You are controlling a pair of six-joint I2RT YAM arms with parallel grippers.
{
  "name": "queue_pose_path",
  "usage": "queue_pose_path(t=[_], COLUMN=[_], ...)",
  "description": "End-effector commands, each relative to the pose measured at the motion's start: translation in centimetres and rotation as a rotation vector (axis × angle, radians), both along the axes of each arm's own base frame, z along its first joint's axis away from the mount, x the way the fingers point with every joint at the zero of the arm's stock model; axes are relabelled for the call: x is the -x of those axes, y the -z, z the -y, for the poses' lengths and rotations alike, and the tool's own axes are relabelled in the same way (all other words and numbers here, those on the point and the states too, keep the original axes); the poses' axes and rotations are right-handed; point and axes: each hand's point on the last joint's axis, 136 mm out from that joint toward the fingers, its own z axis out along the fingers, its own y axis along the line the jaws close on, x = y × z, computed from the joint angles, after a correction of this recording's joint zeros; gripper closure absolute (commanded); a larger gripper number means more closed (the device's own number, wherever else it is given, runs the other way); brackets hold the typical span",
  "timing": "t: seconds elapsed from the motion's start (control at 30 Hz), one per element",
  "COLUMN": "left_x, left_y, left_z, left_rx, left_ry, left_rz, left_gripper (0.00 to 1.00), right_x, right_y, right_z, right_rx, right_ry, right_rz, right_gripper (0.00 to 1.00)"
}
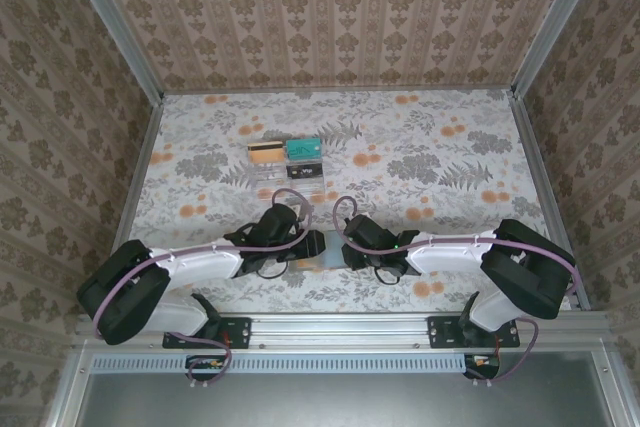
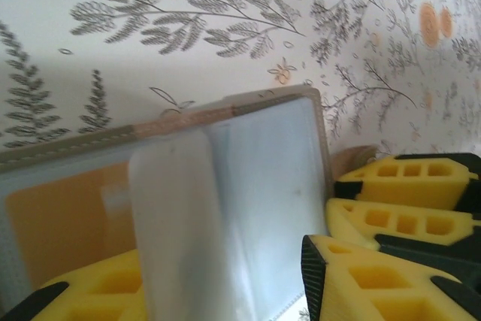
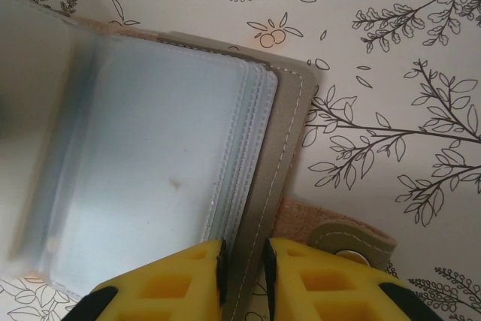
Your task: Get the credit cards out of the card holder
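card holder (image 3: 284, 148): left half blurred, cropped at left frame edge; bottom edge cut off; sleeves (image 3: 150, 155) contents indiscernible.

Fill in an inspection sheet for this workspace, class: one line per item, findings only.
Surface: floral tablecloth, flat.
Job's things: card holder open, clear sleeves; orange card in one sleeve.
Clutter: clear stand with coloured cards, far side.
Pincers: left pincer open around a sleeve; right pincer opening at the holder's cover.
Cables: purple cables along both arms.
Surroundings: patterned walls, metal frame.
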Motion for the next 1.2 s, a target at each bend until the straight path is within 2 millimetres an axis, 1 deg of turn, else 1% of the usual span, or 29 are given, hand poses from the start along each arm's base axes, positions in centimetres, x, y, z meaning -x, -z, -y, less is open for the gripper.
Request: queue_pose_path(t=[0.0, 0.13, 0.2, 0.37, 0.4, 0.53, 0.7, 0.77, 0.83, 0.93, 1.0, 1.07, 1.17], left_x=[-0.1, 0.0, 0.2, 0.3, 0.2, 0.1, -0.1, 0.0, -0.2, -0.7, -0.6, -0.5, -0.3], left_y=[-1.7, -2.7, -3.1, -4.1, -4.1, -3.9, -3.4, -3.1, -2.8, -1.8, -1.3, -0.7, 0.1], left_z=[1.4, 2.1, 2.9, 4.6, 4.8, 4.8, 3.3, 2.5, 1.2, -1.7, -2.9, -3.8, -4.1], left_rx=[0.047, 0.064, 0.084, 0.116, 0.118, 0.114, 0.095, 0.082, 0.063, -0.001, -0.01, -0.019, -0.029], left_ry=[0.028, 0.048, 0.07, 0.102, 0.104, 0.101, 0.075, 0.062, 0.033, -0.038, -0.054, -0.073, -0.073], left_rz=[0.025, 0.053, 0.06, 0.071, 0.073, 0.073, 0.076, 0.07, 0.075, 0.074, 0.064, 0.052, 0.032], left_gripper=[0.56, 0.55, 0.55, 0.55, 0.55, 0.54, 0.54, 0.55, 0.56, 0.67, 0.72, 0.79, 0.94], right_x=[0.4, 0.4, 0.2, -0.3, -0.5, -0.7, -0.9, -1.0, -0.9, -0.7, -0.8, -0.8, -0.8], right_y=[0.7, 0.6, 0.5, -0.7, -1.9, -3.8, -5.9, -6.8, -7.5, -8.1, -8.1, -7.8, -7.4], right_z=[0.3, 0.5, 1.0, 2.6, 2.8, 3.8, 3.7, 3.1, 2.1, 0.3, -0.6, -1.5, -2.9], right_rx=[0.003, 0.002, 0.003, -0.054, -0.084, -0.12, -0.155, -0.187, -0.22, -0.268, -0.294, -0.318, -0.351], right_ry=[0.014, 0.024, 0.052, 0.13, 0.14, 0.157, 0.142, 0.126, 0.096, 0.049, 0.035, 0.021, 0.004], right_rz=[-0.026, -0.019, -0.006, 0.024, 0.05, 0.075, 0.097, 0.104, 0.094, 0.059, 0.038, 0.013, -0.029], right_gripper=[0.76, 0.75, 0.75, 0.73, 0.72, 0.7, 0.69, 0.69, 0.68, 0.68, 0.68, 0.69, 0.71])
